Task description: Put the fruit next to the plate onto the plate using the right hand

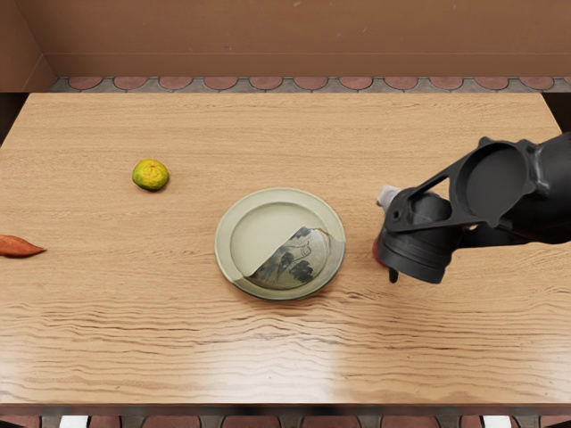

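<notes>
The fruit (376, 253) that the task means is, I think, the small red thing just beside the right rim of the plate (223, 236). Only a thin red edge of it shows, because the right hand (412, 245) stands over it and covers the rest, so I cannot tell its shape or kind. The hand is dark and bulky and sits low over the counter (268, 357) at this place, probably in order to take the fruit; whether the fingers are spread or closed around it cannot be told from this view. The plate lies flat in the middle of the counter, pale green with a dark painted part at its lower right, and nothing lies on it, so the placing is not yet done. At the left edge lies an orange-red pointed object (16, 246), and further back a yellow-green citrus (150, 175), both well apart from the plate.
</notes>
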Available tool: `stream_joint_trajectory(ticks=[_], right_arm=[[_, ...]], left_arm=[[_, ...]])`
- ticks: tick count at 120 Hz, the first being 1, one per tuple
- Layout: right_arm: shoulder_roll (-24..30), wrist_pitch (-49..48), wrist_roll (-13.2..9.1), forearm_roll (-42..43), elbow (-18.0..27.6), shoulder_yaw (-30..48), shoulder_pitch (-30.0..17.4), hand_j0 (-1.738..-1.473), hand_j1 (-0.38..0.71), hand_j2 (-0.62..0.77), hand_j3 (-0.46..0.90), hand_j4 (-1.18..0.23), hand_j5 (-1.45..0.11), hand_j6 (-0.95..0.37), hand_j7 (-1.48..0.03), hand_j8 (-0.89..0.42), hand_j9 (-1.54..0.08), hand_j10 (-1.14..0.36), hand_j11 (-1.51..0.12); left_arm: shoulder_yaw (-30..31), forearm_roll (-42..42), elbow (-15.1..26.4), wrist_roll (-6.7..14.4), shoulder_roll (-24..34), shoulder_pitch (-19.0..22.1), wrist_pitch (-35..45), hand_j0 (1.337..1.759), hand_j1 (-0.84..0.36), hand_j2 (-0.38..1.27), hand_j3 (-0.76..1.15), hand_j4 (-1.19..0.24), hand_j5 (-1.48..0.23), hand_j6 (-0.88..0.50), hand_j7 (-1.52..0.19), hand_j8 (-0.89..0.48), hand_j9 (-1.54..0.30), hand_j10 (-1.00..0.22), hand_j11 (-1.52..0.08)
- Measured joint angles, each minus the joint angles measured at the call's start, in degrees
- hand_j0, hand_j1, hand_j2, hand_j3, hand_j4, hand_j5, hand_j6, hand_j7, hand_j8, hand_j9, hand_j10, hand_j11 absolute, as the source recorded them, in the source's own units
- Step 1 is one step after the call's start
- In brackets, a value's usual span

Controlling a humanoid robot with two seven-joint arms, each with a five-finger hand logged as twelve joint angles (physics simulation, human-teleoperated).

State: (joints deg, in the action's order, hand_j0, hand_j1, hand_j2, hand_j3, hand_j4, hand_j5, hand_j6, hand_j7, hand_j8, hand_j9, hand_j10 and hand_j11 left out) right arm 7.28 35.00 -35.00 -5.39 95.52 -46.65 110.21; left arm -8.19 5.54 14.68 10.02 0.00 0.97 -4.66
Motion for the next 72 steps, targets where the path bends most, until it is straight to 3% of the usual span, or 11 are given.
stream_joint_trajectory(ticks=[72], right_arm=[[-6.6, 0.0, 0.0, -2.9, -4.6, -8.7, -3.5, -1.658, -0.08, -0.04, 0.0, -0.22, -0.29, -0.22, -0.29, -0.22, -0.29, -0.22, -0.29]], left_arm=[[0.0, 0.0, 0.0, 0.0, 0.0, 0.0, 0.0, 1.658, 0.34, 0.0, 0.0, -0.01, -0.01, -0.01, -0.01, -0.01, -0.01, -0.01, -0.01]])
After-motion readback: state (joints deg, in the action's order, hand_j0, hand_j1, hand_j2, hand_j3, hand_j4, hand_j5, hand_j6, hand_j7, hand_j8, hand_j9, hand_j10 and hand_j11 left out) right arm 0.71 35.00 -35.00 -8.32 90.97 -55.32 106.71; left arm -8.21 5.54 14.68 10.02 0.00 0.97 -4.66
